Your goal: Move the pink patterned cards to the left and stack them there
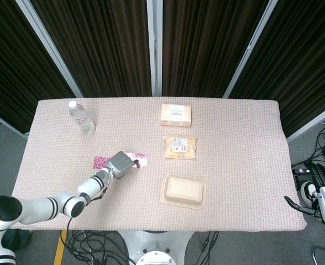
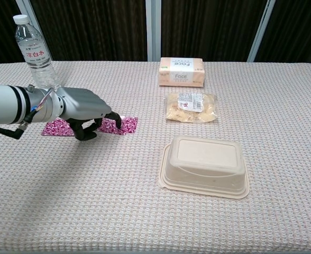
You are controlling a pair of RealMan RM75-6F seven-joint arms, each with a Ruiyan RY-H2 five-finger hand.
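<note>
Left hand (image 2: 89,114) curled, fingertips on right pink card (image 2: 125,125) left of desk's middle | thin, light, slippery: best slid, not lifted

On the worktop (image 2: 282,106), the left hand (image 2: 84,114) rests on one pink patterned card (image 2: 125,125), with another pink patterned card (image 2: 54,127) just to its left. The clear plastic water bottle (image 2: 34,50) stands behind them. To the right, the peach tissue box (image 2: 181,72), the clear snack bag (image 2: 191,106) and the beige lidded food container (image 2: 205,164) lie in a row from back to front.
</note>
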